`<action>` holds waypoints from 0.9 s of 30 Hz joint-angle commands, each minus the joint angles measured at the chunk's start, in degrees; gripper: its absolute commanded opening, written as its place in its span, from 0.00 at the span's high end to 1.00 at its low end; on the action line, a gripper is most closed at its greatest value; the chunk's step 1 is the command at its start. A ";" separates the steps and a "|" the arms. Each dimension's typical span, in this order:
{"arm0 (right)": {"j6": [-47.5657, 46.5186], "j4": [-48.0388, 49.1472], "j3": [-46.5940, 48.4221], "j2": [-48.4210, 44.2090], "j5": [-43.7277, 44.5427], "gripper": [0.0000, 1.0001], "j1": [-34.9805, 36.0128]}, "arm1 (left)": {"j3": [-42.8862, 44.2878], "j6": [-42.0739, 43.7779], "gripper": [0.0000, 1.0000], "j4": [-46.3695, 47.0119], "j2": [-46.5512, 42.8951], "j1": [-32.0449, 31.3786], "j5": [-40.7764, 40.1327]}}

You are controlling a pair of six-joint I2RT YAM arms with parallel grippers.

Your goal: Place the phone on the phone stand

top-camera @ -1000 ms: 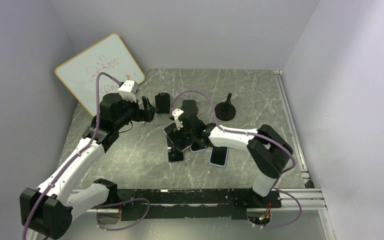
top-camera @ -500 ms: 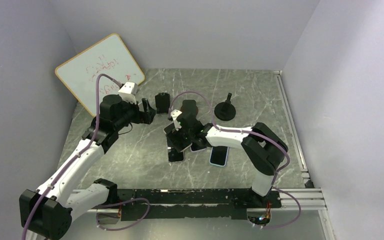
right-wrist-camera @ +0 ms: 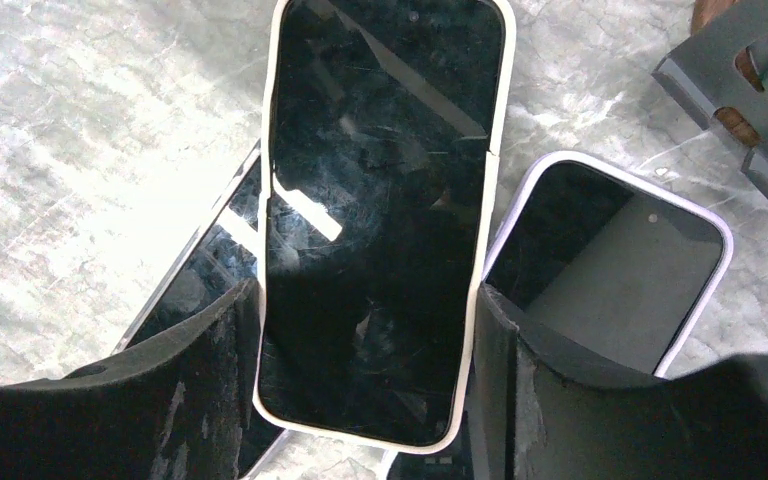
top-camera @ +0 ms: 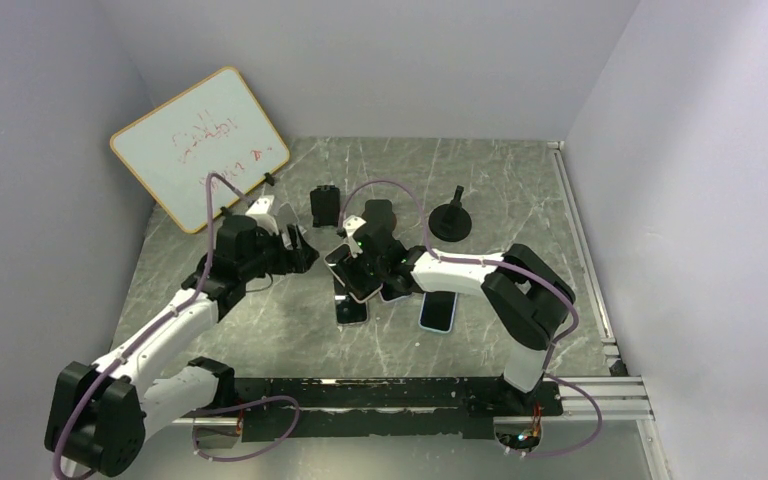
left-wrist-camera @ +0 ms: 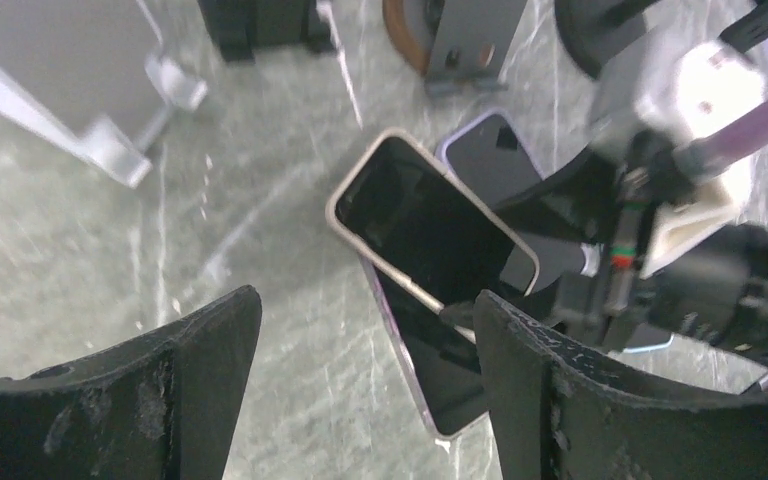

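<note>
Right wrist view: a cream-cased phone [right-wrist-camera: 380, 200] lies screen up between the fingers of the right pincer [right-wrist-camera: 365, 295], which presses on both its long edges, a contact the overhead camera cannot resolve. The left wrist camera adds the layering: the gripped phone [left-wrist-camera: 430, 225] overlaps a purple-edged phone [left-wrist-camera: 430, 380] lying on the marbled worktop [left-wrist-camera: 110, 270]. The left pincer [left-wrist-camera: 368, 305] gapes wide and holds nothing, hovering just beside the pile.

From above, both arms reach inward, the left arm [top-camera: 160, 320] low and stretched, the right arm [top-camera: 460, 272] folded at the elbow (a purple cable loops over it). A black phone stand [top-camera: 324, 205] stands beyond the phones, apart from them. A dark grey stand [right-wrist-camera: 750, 90] sits just past a lilac-cased phone [right-wrist-camera: 610, 260], and a round-based stand [top-camera: 450, 218] is farther right. What may be a silver stand [left-wrist-camera: 90, 90] shows partly behind the left pincer. A blue-cased phone [top-camera: 438, 312] rests beside the right forearm. The red marker on the leaning whiteboard [top-camera: 200, 140] is too faint to read.
</note>
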 commanded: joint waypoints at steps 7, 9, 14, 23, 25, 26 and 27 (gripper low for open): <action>1.62 1.27 -0.82 1.87 -1.74 0.56 0.41 | -11.36 -9.82 0.20 18.16 5.59 0.30 7.07; 1.35 0.52 -0.50 2.34 -2.04 0.43 0.43 | -11.78 -9.86 0.21 18.91 6.51 0.30 7.17; 1.03 0.41 -1.16 1.82 1.01 0.29 0.54 | -12.21 -9.61 0.21 19.34 7.12 0.30 6.95; -0.07 1.75 -2.76 0.37 8.49 0.26 1.56 | -13.01 -9.76 0.21 20.59 8.45 0.30 6.74; -0.56 1.74 -2.76 0.53 10.06 0.24 2.07 | -13.09 -9.77 0.21 20.77 8.64 0.30 6.80; -0.70 1.80 -2.83 0.59 10.56 0.24 2.30 | -13.16 -9.79 0.21 20.83 8.76 0.30 6.82; -0.79 1.91 -2.92 0.63 10.93 0.22 2.53 | -13.16 -9.67 0.21 20.76 8.77 0.30 6.75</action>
